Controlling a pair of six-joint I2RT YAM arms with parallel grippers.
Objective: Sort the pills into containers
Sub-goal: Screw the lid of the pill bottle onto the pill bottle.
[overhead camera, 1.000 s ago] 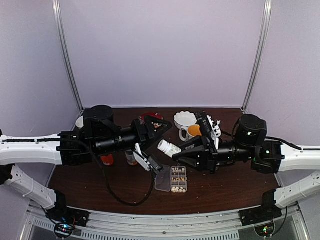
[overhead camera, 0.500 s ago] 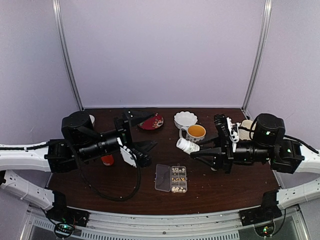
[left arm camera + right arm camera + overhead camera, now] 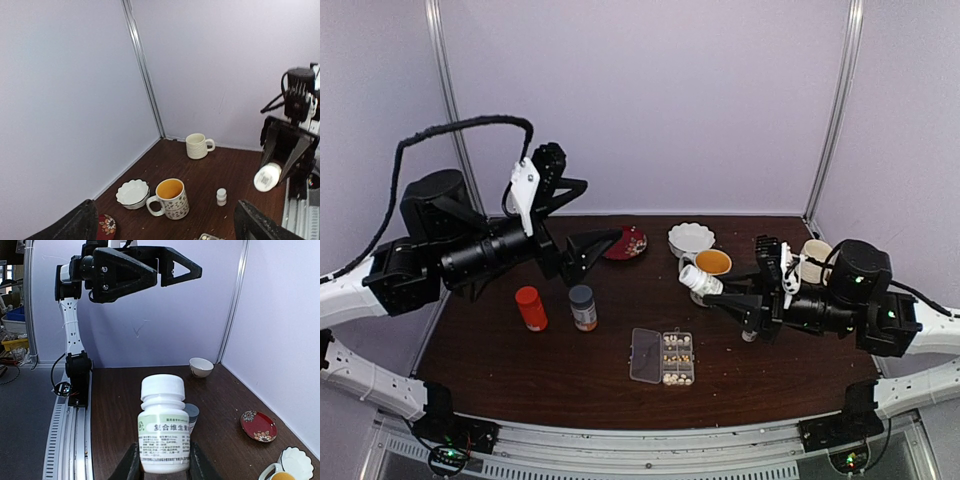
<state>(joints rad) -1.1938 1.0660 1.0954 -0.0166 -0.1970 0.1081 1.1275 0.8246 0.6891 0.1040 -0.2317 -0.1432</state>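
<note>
Only one thing with words to read: the paper label [image 3: 162,437] on the white bottle [image 3: 161,390], up in the right gripper [image 3: 163,462] on the right side of the scene. Big dark Chinese letters across its pale green band: 复合维生素. Below them, a few rows of tiny print, too small to read. On the bottle's round flat end [image 3: 267,176], seen from the left wrist, a little grey printed patch, too blurry to read.
</note>
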